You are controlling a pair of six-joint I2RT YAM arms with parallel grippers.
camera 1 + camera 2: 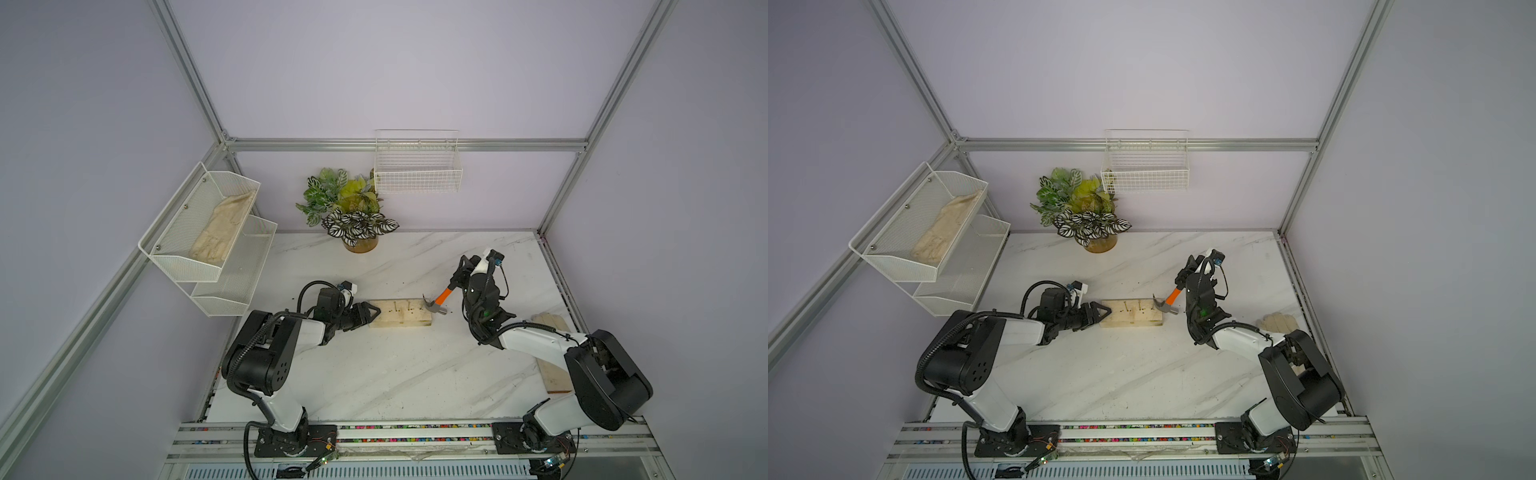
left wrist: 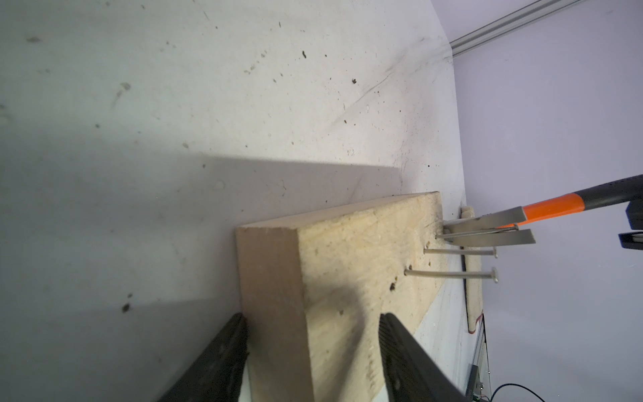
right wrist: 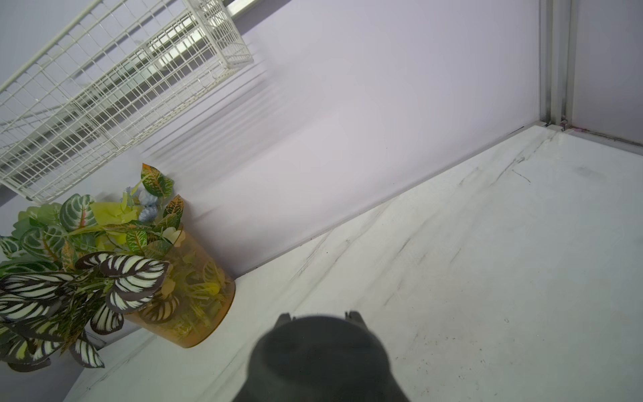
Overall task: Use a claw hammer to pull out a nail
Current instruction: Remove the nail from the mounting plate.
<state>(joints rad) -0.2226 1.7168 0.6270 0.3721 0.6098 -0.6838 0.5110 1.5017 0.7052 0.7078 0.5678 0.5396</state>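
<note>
Right gripper (image 1: 460, 272) is clamped tight on the black handle of the claw hammer (image 1: 432, 308); its steel head sits at the end of the wooden block (image 1: 399, 322) farthest from the left gripper (image 1: 372, 311); the claw straddles a nail (image 2: 504, 228) there; two spare nails (image 2: 459, 251) stand nearer the block's middle; left fingers (image 2: 226, 358) spread astride the block's other end; whether they squeeze it, can't tell.

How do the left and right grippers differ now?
The left gripper has its fingers apart around one end of the wooden block; the right gripper is shut on the claw hammer. The left gripper lies low by the table; the right gripper is raised. Both are black.
</note>
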